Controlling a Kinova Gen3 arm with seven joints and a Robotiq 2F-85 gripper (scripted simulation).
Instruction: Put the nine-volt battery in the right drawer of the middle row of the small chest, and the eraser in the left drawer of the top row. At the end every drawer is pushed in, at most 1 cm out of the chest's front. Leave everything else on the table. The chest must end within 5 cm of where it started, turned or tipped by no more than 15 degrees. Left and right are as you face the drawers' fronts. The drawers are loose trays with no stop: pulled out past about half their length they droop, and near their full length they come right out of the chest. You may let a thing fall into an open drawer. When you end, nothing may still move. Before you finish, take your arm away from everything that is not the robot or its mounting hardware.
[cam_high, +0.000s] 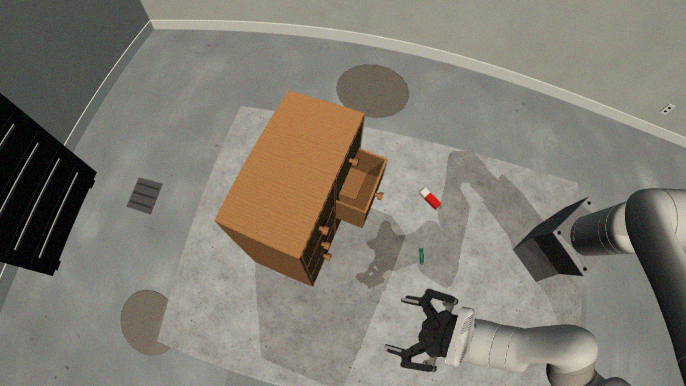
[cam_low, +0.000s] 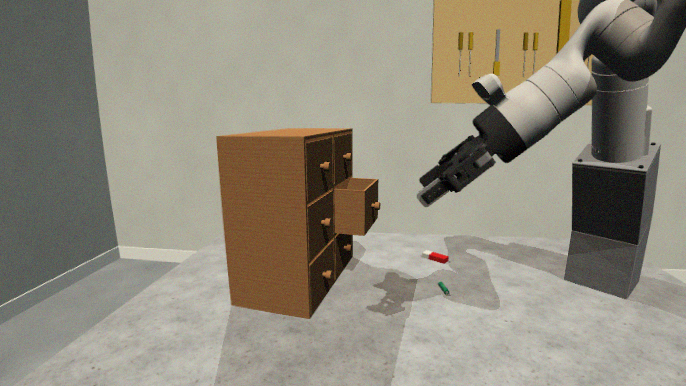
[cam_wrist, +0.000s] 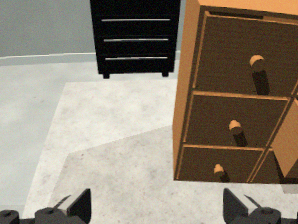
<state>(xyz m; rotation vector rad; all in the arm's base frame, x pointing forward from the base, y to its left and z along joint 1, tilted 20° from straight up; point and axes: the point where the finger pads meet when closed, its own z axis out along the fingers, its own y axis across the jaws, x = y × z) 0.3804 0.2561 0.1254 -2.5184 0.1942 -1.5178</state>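
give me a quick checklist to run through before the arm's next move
1. Jaws open, nothing between them: ok
2. Middle-row right drawer pulled out, still seated in the chest: ok
3. Top-row left drawer open for the eraser: not ok, it is shut
4. Eraser on the floor, not under the chest: ok
5. Nine-volt battery located: cannot tell, none recognisable
6. Chest standing upright: ok
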